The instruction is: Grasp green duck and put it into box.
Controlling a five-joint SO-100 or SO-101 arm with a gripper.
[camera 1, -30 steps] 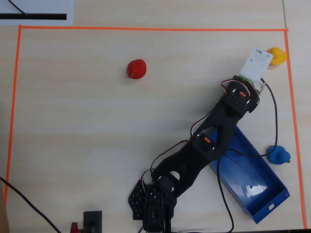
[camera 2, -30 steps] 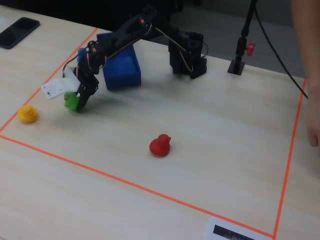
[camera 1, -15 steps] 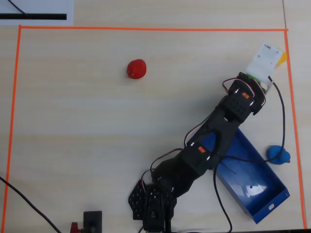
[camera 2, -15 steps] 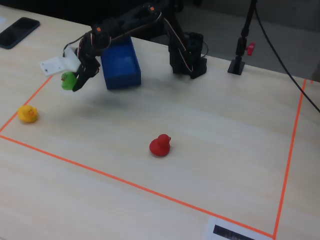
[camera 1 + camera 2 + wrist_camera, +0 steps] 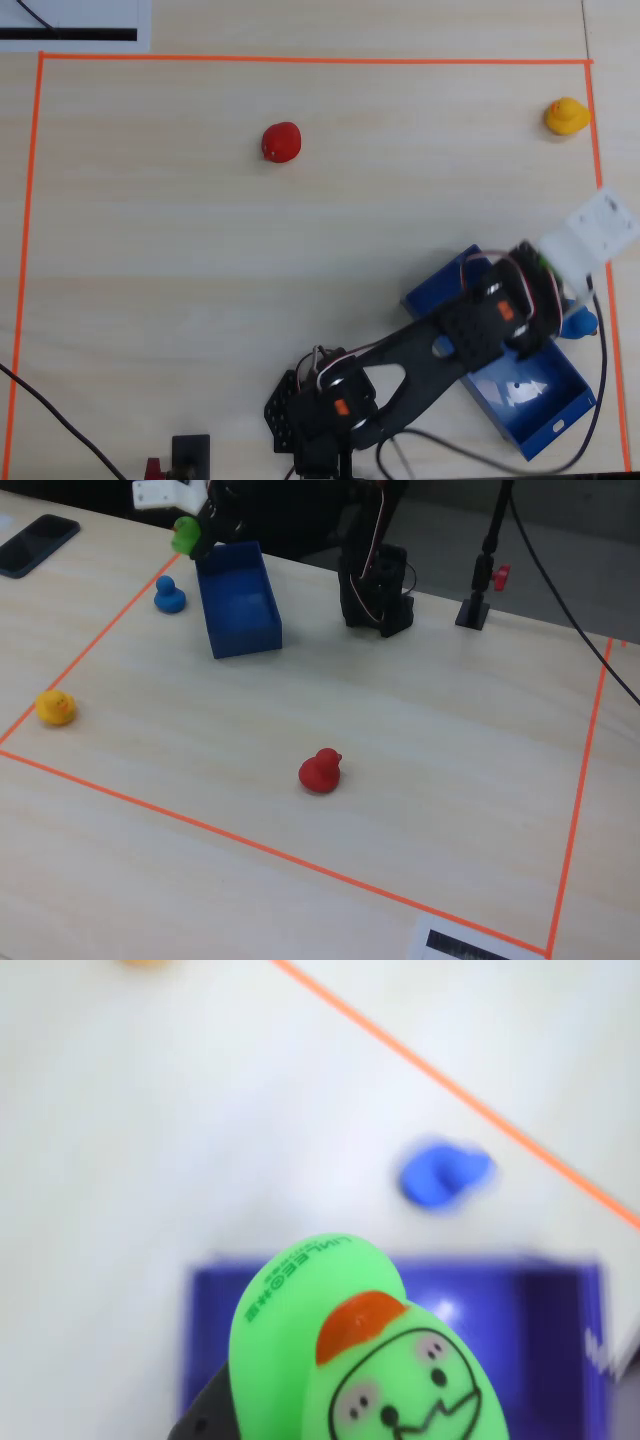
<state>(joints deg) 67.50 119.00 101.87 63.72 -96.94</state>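
On the pale wooden table [image 5: 420,740], the arm hides much of the box [image 5: 238,605] overhead; its gripper [image 5: 192,535], raised above the box's end, clamps the green duck [image 5: 350,1350].

Hidden and blurred parts

In the overhead view the arm covers much of the box [image 5: 548,400]; in the wrist view the blue duck [image 5: 443,1172] is blurred.
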